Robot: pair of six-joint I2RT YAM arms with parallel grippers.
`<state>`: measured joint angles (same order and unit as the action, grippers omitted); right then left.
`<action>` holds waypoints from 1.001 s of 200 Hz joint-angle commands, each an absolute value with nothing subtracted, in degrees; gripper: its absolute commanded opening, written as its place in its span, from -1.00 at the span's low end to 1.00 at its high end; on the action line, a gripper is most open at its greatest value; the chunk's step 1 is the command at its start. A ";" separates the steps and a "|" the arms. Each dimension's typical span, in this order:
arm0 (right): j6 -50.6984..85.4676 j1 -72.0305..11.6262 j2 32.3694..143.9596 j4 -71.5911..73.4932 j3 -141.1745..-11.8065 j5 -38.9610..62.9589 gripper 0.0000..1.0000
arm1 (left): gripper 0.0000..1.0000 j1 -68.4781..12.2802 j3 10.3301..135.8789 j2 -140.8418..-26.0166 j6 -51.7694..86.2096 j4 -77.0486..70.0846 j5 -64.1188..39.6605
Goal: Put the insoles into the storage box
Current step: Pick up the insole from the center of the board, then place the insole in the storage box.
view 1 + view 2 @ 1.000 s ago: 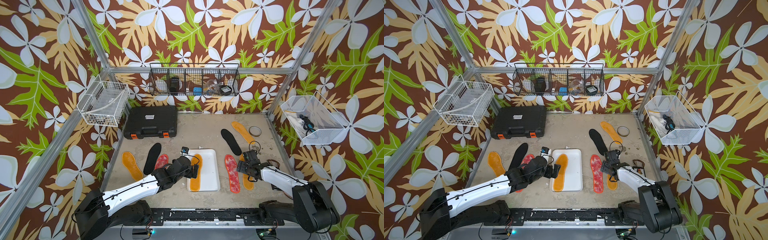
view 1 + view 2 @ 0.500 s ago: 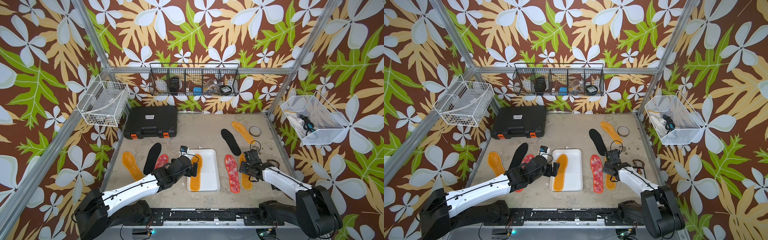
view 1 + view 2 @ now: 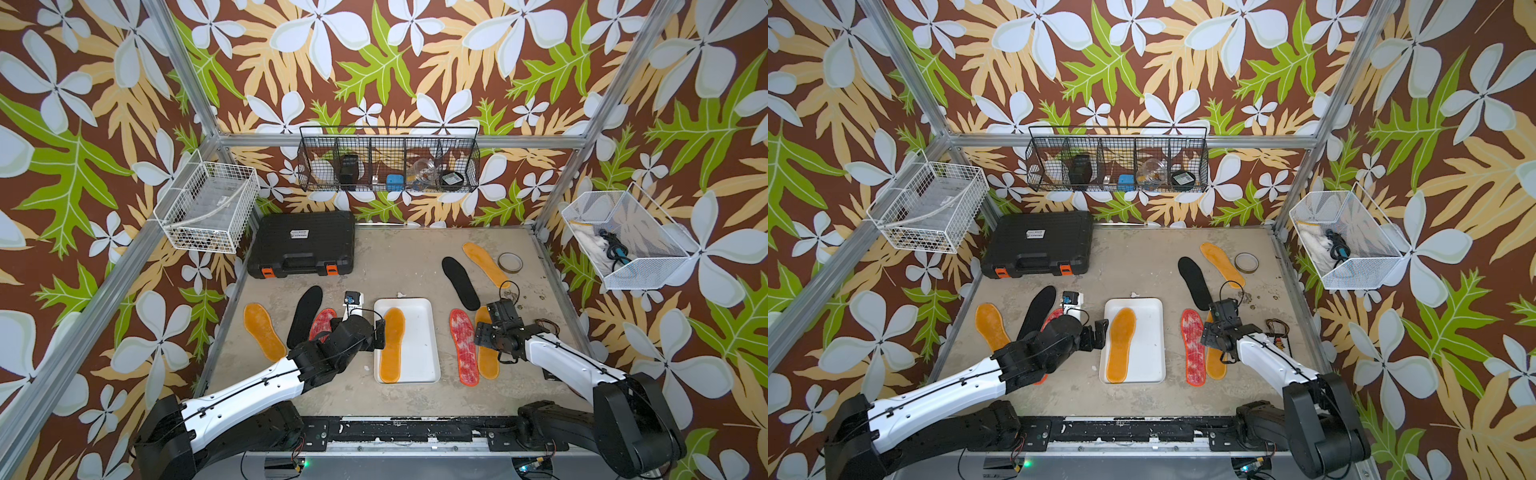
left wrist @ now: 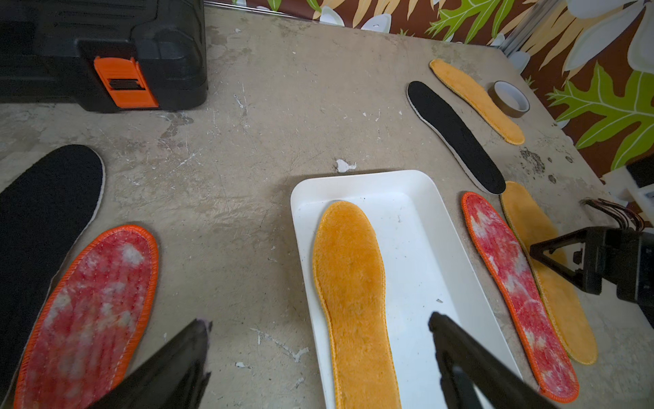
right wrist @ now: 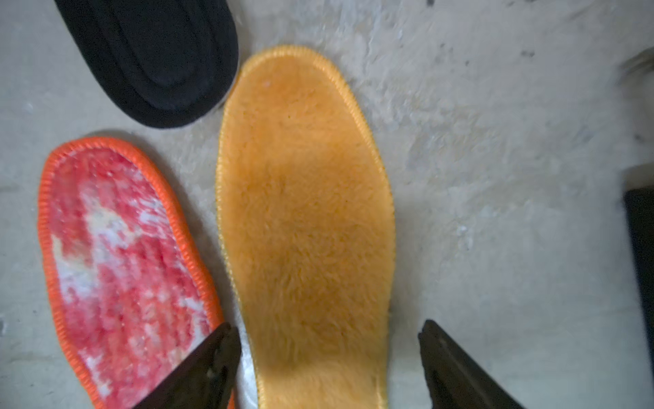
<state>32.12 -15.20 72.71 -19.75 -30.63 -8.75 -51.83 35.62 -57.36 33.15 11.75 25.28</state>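
The storage box (image 3: 419, 328) (image 3: 1150, 328) (image 4: 417, 248), a shallow white tray, holds one fuzzy orange insole (image 3: 392, 345) (image 4: 350, 283). My left gripper (image 3: 380, 332) (image 4: 318, 322) is open over the box's left rim, with nothing between its fingers. My right gripper (image 3: 484, 336) (image 5: 327, 327) is open and straddles another orange insole (image 3: 487, 361) (image 5: 304, 212) lying flat beside a red-white insole (image 3: 463, 353) (image 5: 120, 255). A black insole (image 3: 459, 282) and an orange insole (image 3: 484, 264) lie farther back. On the left lie an orange insole (image 3: 264, 330), a black insole (image 3: 307, 311) and a red-white insole (image 3: 322, 328) partly under my left arm.
A black hard case (image 3: 305, 243) with orange latches stands at the back left. A tape roll (image 3: 510, 262) lies at the back right. A white wire basket (image 3: 205, 218) and another (image 3: 623, 241) hang on the side walls, and a black wire basket (image 3: 388, 166) hangs at the back.
The right gripper has shifted slightly over the orange insole beside the red-white one. The left arm has drawn back to the box's left rim.
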 commanded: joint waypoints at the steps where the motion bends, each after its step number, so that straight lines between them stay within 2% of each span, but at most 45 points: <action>1: 31.92 -17.38 74.36 -20.03 -31.19 -9.86 0.71 | 0.99 -51.72 35.42 -57.95 33.23 11.51 24.86; 20: 32.71 -17.85 75.70 -19.78 -30.71 -10.40 0.66 | 0.99 -51.73 35.48 -58.49 33.28 11.25 24.52; 55: 33.98 -17.84 75.35 -18.75 -29.63 -12.50 0.39 | 0.99 -51.76 35.51 -58.55 33.15 10.90 24.08; 104: 34.80 -17.80 79.27 -18.03 -29.45 -13.77 0.31 | 0.99 -51.74 35.45 -58.02 32.89 10.99 24.16; 132: 34.65 -17.79 77.07 -18.40 -29.65 -13.80 0.10 | 0.99 -51.70 35.31 -57.35 32.91 11.16 24.47; 200: 33.07 -17.82 67.77 -24.72 -33.87 -13.73 0.09 | 0.99 -51.69 35.10 -57.72 33.32 10.02 25.15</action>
